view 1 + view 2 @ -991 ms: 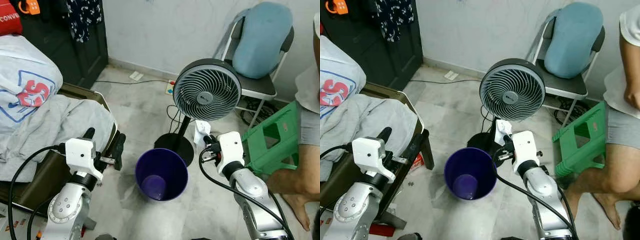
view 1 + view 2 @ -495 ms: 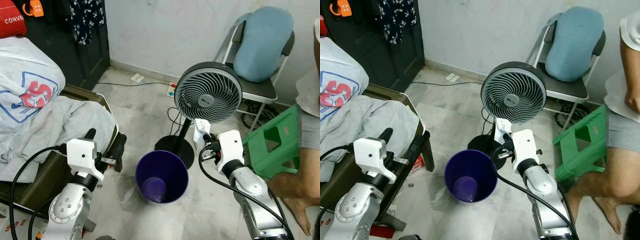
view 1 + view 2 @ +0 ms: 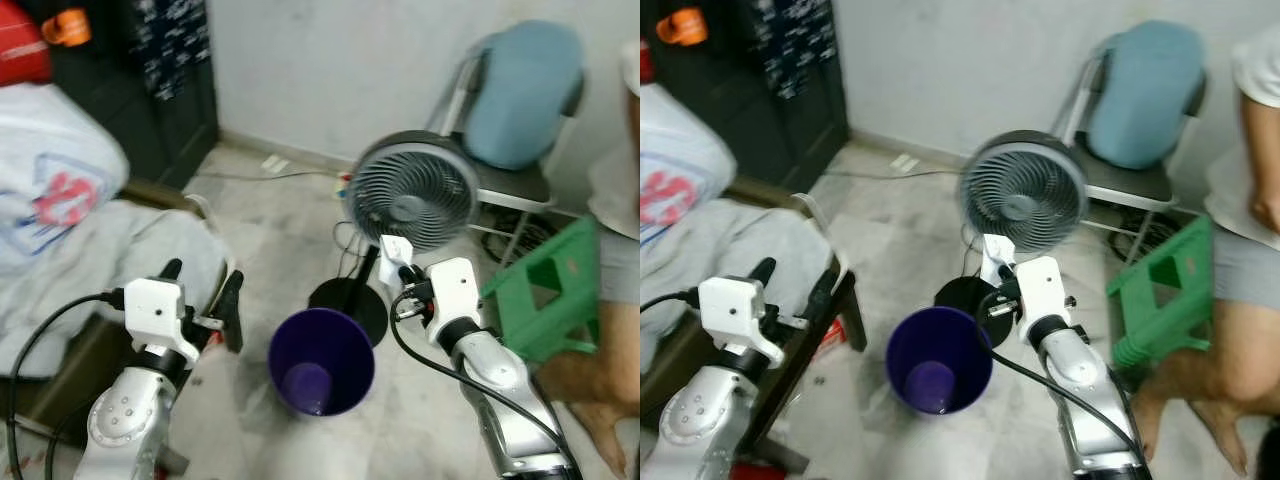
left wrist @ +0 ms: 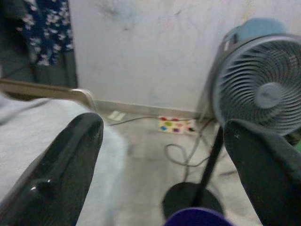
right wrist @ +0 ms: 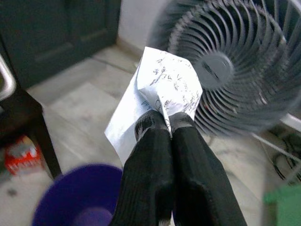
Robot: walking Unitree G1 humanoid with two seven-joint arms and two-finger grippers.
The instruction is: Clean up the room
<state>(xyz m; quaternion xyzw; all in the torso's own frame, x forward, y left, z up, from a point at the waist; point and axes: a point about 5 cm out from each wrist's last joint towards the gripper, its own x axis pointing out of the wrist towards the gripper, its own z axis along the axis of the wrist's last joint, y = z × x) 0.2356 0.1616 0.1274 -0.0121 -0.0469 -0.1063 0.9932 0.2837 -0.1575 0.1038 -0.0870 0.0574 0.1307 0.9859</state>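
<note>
Right gripper [image 5: 168, 123] has its two black fingers pressed tight together on a piece of paper [image 5: 162, 89]; the paper is white, folded and creased, with small dark print or handwriting across it, one corner peaked up above the fingertips and a flat flap hanging down beside them. From the head camera the paper [image 3: 393, 250] sits just in front of the fan [image 3: 413, 191], raised above the floor and off to the right of the bin [image 3: 320, 360]; the bin is deep purple, round, open-topped, and stands on the pale tiled floor [image 3: 270, 235] between the two arms, touching nothing held.

Left gripper [image 4: 160, 169] is spread wide with nothing between its fingers; it hangs near the edge of the bed [image 3: 70, 250], which is heaped with grey and white cloth.

Behind the bin the fan rises on a thin pole from a round black base [image 3: 350, 300], its cable trailing to a power strip [image 4: 176, 126] by the wall. Further right stand a green stool [image 3: 545, 290] and a folding chair [image 3: 505, 180] with a blue cushion [image 3: 525, 90] against its back; a person's bare leg [image 3: 1205, 375] is beside the stool. The head views are blurred.
</note>
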